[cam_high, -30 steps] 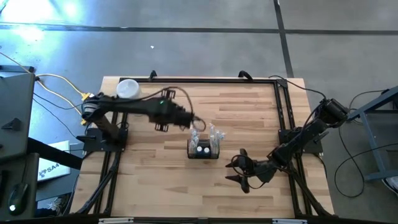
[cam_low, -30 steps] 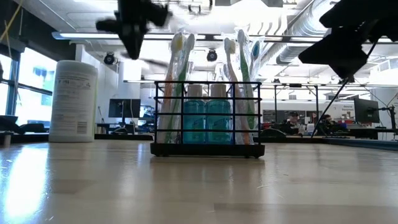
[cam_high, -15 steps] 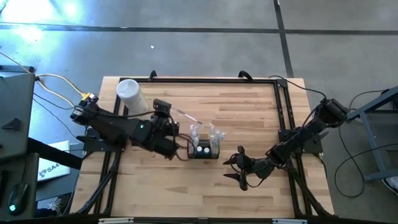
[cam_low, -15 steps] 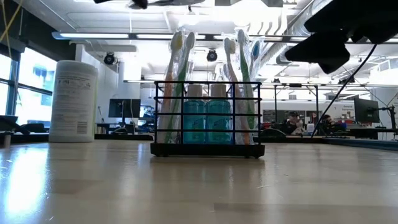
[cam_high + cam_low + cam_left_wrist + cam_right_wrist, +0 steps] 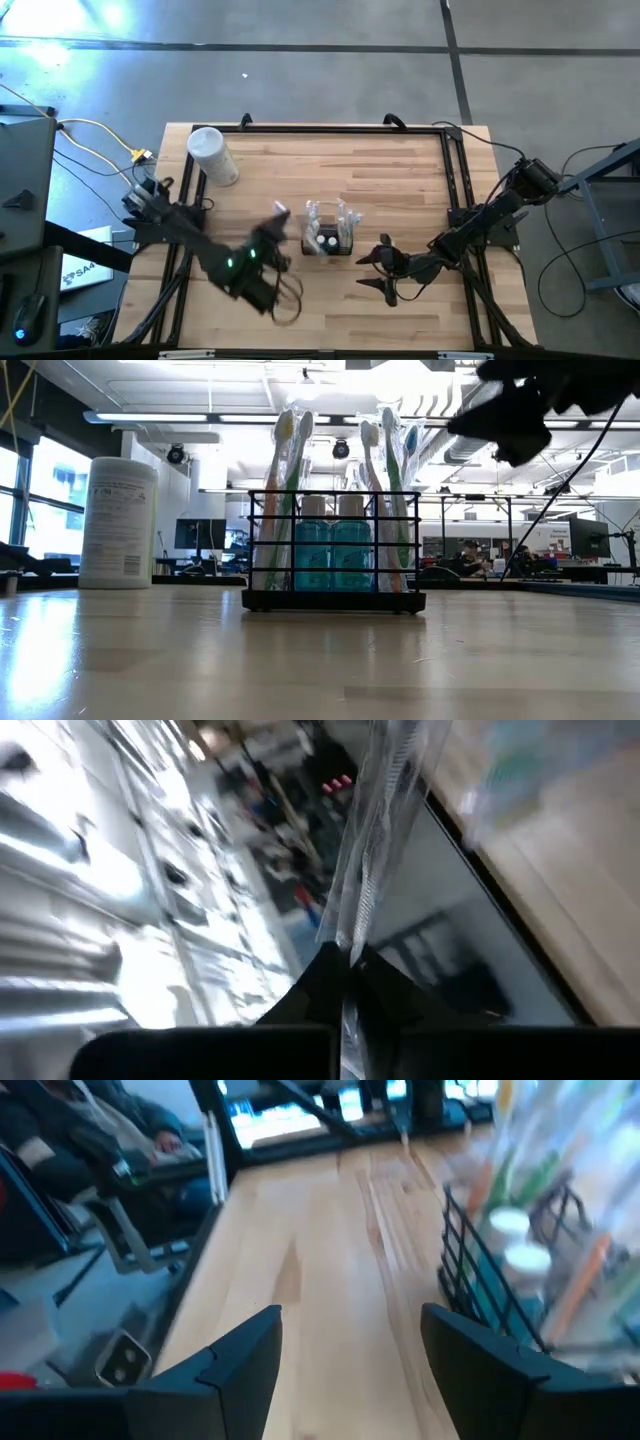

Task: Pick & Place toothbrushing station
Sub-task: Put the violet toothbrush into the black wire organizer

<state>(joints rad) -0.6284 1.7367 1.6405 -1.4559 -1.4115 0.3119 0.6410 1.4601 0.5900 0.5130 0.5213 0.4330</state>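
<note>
High view: left hand (image 5: 282, 214), clamping a wrapped toothbrush (image 5: 375, 850), has swung to the left of the toothbrushing station (image 5: 327, 229).

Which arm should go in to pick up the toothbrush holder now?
The right, probably. Its pincer is open beside the black toothbrush holder, which shows just ahead of its fingers in the right wrist view. The left pincer is shut on a packaged toothbrush, so it is busy.

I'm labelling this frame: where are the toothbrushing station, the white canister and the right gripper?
toothbrushing station (image 5: 333, 550), low view, front wire wall.
white canister (image 5: 118, 522), low view, labelled side.
right gripper (image 5: 373, 274), high view, between its spread fingertips.
</note>
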